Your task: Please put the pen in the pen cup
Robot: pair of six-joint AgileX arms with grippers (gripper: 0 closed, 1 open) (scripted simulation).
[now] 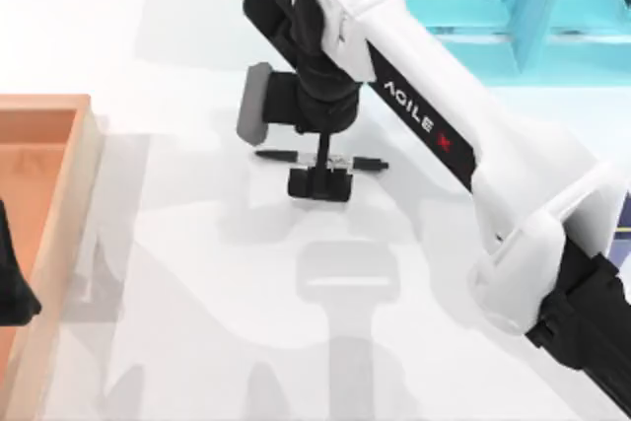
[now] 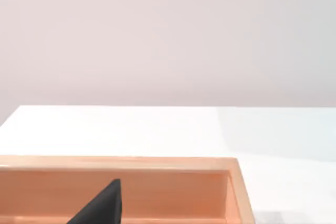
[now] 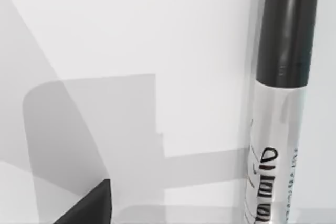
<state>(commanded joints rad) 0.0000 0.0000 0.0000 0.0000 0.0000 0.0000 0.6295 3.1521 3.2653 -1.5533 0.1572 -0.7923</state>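
Your right gripper [image 1: 319,182] is reaching down over the middle of the table [image 1: 197,273], straight above the pen [image 1: 370,163]. The pen is lying flat on the white surface, running left to right, with its label band sitting right where the gripper is coming across it. The fingers are standing either side of the pen's middle, but you cannot tell whether they are pressing it or standing just off it. In the right wrist view the pen [image 3: 281,98] is lying on the table, black barrel above the printed band, with one dark fingertip [image 3: 89,205] poking in well off to its side.

Your left arm is sitting parked at the left edge, over the tray [image 1: 54,234]; the left wrist view is looking across the tray's wall [image 2: 157,190], with a dark fingertip [image 2: 102,205] showing in front of it. How wide that left gripper is standing, you cannot tell.

The shelf [image 1: 493,7] is standing at the far right.
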